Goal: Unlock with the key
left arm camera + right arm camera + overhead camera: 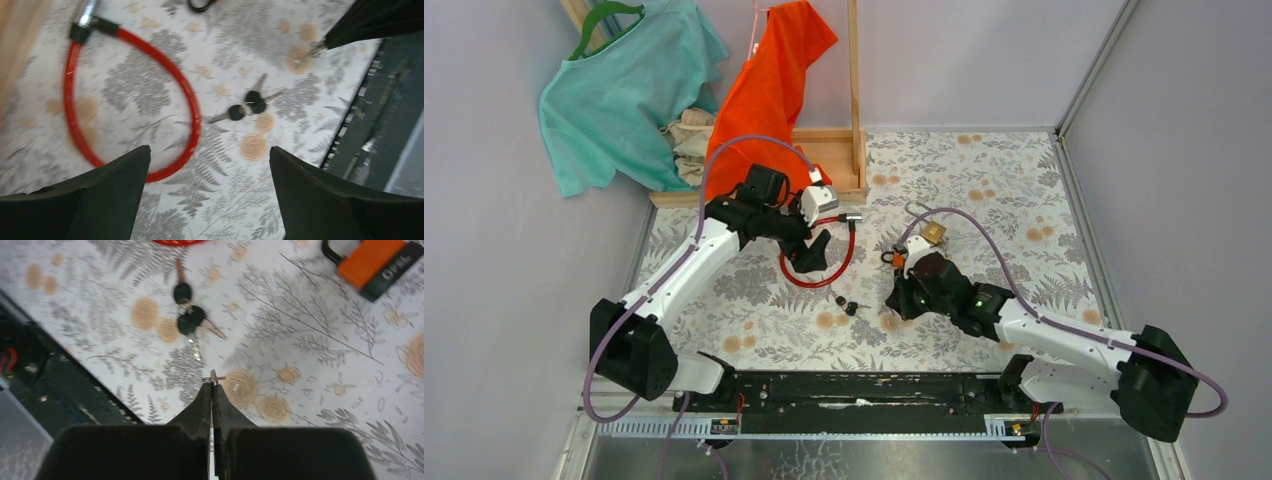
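My right gripper (212,386) is shut on a small silver key (213,377), whose tip sticks out past the pinched fingertips just above the tablecloth. The left wrist view shows the same key (311,50) hanging from that gripper's tip (327,41). A bunch of black-headed keys (188,316) (247,105) (845,303) lies flat just beyond. An orange padlock (371,261) (893,258) lies further off, with a brass padlock (934,233) behind it. My left gripper (209,155) (816,250) hangs open over the near edge of a red cable lock (131,102) (820,268), holding nothing.
A wooden rack base (824,160) with an orange garment (774,80) and a teal garment (614,90) stands at the back left. The black mounting rail (854,392) runs along the near edge. Grey walls close in both sides.
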Motion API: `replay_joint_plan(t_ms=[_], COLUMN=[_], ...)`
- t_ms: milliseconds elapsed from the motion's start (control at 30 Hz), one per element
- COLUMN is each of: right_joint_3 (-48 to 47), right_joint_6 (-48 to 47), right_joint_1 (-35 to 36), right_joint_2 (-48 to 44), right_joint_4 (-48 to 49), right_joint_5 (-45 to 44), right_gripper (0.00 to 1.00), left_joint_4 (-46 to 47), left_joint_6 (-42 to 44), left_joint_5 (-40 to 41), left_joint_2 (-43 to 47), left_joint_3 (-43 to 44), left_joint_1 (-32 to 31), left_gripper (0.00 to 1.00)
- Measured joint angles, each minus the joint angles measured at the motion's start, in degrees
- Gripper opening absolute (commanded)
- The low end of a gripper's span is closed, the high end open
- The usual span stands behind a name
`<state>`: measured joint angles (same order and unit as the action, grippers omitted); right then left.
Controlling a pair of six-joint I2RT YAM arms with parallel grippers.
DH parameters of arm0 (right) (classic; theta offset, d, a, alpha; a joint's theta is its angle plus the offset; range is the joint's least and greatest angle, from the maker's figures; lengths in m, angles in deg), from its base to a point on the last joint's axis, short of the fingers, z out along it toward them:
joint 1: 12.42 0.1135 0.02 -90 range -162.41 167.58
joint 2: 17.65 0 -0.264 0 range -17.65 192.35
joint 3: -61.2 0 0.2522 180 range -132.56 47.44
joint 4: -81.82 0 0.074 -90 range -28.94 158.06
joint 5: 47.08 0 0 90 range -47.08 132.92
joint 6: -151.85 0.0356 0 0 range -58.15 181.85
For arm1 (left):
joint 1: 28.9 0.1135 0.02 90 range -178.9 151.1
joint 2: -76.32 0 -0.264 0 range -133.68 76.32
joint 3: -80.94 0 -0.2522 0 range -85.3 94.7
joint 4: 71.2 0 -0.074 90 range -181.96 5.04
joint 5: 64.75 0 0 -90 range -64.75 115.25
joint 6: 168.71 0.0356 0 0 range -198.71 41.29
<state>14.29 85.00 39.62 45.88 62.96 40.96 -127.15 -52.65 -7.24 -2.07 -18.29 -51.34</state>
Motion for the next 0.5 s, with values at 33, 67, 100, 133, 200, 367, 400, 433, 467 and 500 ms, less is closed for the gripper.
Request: replay_joint_plan(t_ms=[33,67,100,133,200,367,400,433,467,500], right_joint_3=[-0.09,-0.35,-0.94,-1.90,-4.24,-9.68,-10.58,-11.47,-12.02,-12.52], right_joint_6=[-0.42,-0.72,-1.14,-1.44,-1.90,-1.27,-0.68,0.13,0.79,1.44], right_joint_1=[0.02,0.04,0.04,0.04,0.09,0.11,0.11,0.11,0.11,0.11], right_joint_2=[-0.96,-1.64,-1.97,-1.97,-1.81,-1.90,-1.95,-1.99,-1.99,-1.99], right_joint_4=[0.44,0.59,0.52,0.28,0.26,0.79,1.16,1.77,2.27,2.89], right_joint_5=[0.98,2.12,3.67,5.40,9.22,17.14,18.71,20.46,21.64,22.82], right_gripper=[0.00,0.00,0.00,0.00,0.00,0.00,0.00,0.00,0.00,0.00], left_joint_4=[-0.52,-1.22,-2.10,-2.95,-4.57,-10.58,-11.74,-13.00,-14.03,-15.34], left_joint_6=[0.26,0.83,1.66,2.75,5.40,14.05,15.74,17.59,18.99,20.72], left_joint_5=[-2.16,-4.59,-7.56,-10.34,-16.00,-28.26,-29.97,-31.74,-32.98,-34.56], left_joint_2=[-0.26,-0.55,-0.90,-1.25,-1.77,-2.49,-2.58,-2.67,-2.67,-2.69], left_joint_3=[0.00,0.00,0.00,-0.02,-0.24,-1.14,-1.14,-1.14,-1.14,-1.14], left_joint_1=[0.00,0.00,0.00,0.00,0.00,-0.04,-0.07,-0.13,-0.24,-0.39], left_gripper=[0.97,0.97,0.97,0.96,0.96,0.94,0.94,0.94,0.94,0.94])
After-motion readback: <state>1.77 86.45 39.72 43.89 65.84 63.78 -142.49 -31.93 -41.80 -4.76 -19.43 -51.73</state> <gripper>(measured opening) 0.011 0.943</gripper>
